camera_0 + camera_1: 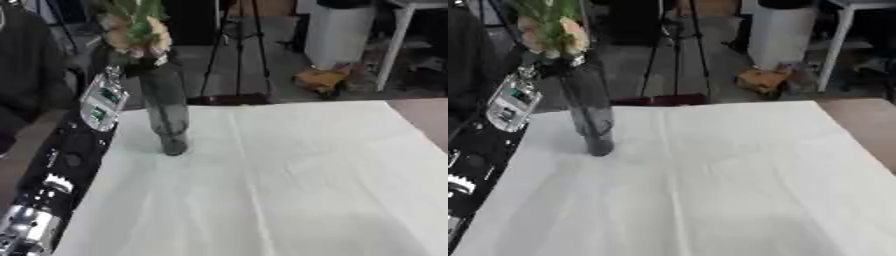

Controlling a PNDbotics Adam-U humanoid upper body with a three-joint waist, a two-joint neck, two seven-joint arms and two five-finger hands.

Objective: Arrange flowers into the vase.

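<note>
Well, the tall smoky-grey glass vase (166, 112) stands at the far left of the white cloth-covered table (289, 180), with pale peach flowers and green leaves (133, 27) at its mouth. The robot's left arm (74, 150) reaches up beside it, but I cannot tell what its hand is doing; the right hand is out of sight. Easing the stems straight down, without nudging the narrow vase, looks wise.
</note>
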